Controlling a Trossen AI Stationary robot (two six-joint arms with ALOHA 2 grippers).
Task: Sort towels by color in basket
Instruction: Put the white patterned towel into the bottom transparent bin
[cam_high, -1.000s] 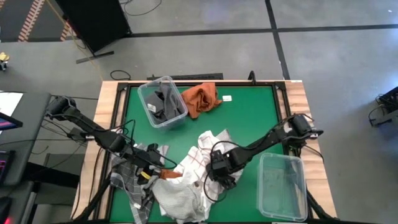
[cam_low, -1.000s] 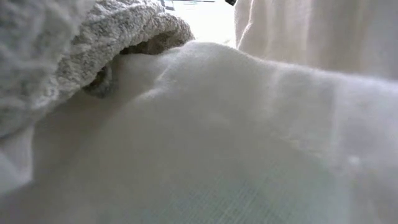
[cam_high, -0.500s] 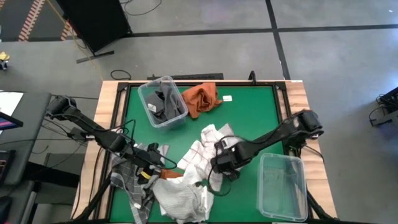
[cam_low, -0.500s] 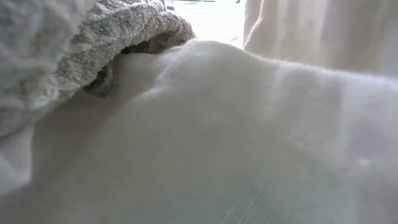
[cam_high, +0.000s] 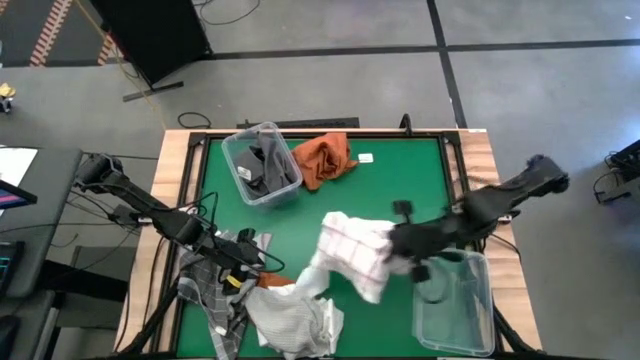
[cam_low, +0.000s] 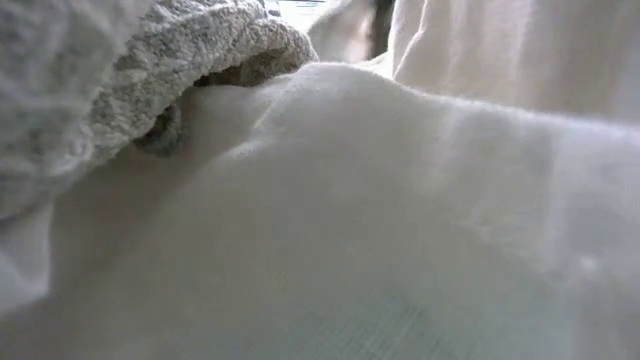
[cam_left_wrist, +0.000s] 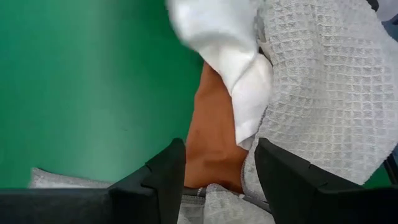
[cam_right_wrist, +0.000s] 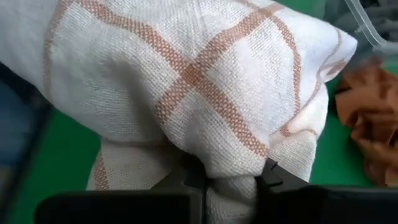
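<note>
Right gripper (cam_high: 400, 243) is clamped on the white towel with red grid lines (cam_high: 352, 254); the right wrist view shows cloth bunched between the fingers. A second ago that towel lay spread at table centre, now it's lifted and carried right, hanging just left of the empty clear bin (cam_high: 455, 303) at the near right. I read this as mid-transfer, drop onto the table just left of that bin next.

Left gripper (cam_left_wrist: 214, 180) waits at the near left with fingers apart, nothing gripped, over an orange cloth (cam_left_wrist: 214, 140) beside the plain white towel (cam_high: 290, 318) and grey plaid towel (cam_high: 205, 290).

Dark grey towel (cam_high: 262, 165) sits in the far-left bin (cam_high: 240, 180); rust-orange towel (cam_high: 322, 158) just right of it, unsorted.
</note>
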